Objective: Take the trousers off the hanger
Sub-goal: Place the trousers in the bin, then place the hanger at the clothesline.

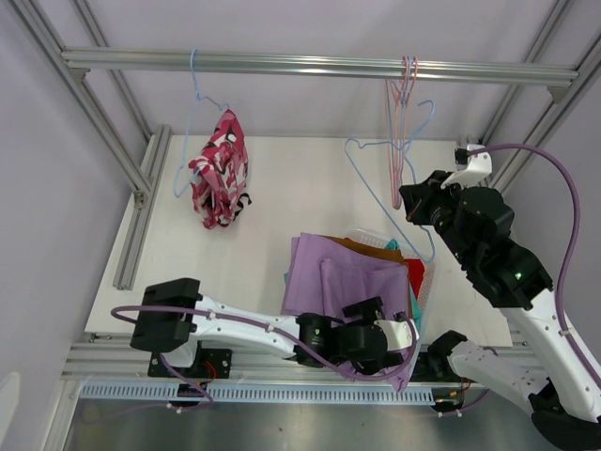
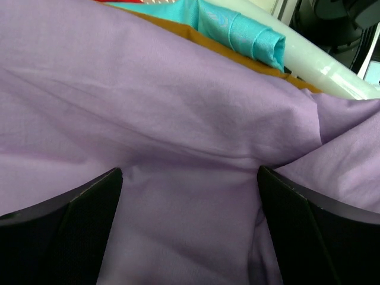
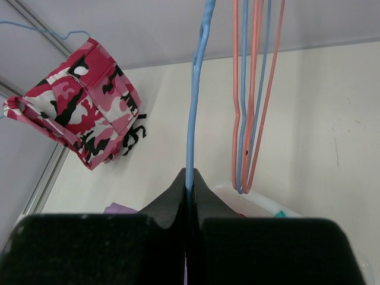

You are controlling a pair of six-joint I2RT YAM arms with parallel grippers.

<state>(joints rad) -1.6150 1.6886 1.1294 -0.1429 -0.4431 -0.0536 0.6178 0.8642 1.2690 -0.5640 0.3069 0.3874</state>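
Trousers (image 1: 219, 169), camo, hung far left on hanger (image 1: 192, 94); soft, light, likely floppy; best pinched at waistband. Lilac pair (image 2: 178, 119) heaped near centre under wide-open, empty left gripper (image 2: 190, 178). Right gripper (image 3: 190, 181) clamped on bare hanger (image 3: 199, 89), right.

At the left end of the rail (image 1: 319, 66), a pair of trousers (image 1: 221, 169) is being carried on a hanger (image 1: 194, 85). Toward its right end, bare hangers (image 1: 406, 94) are being kept bunched (another hanger (image 3: 198, 89), just beside them, is being pinched by the right gripper (image 3: 190, 181)). Before the rail, below its middle, piled trousers (image 1: 343, 277) are being borne by a tub (image 2: 332, 65) on the table (image 1: 282, 188).
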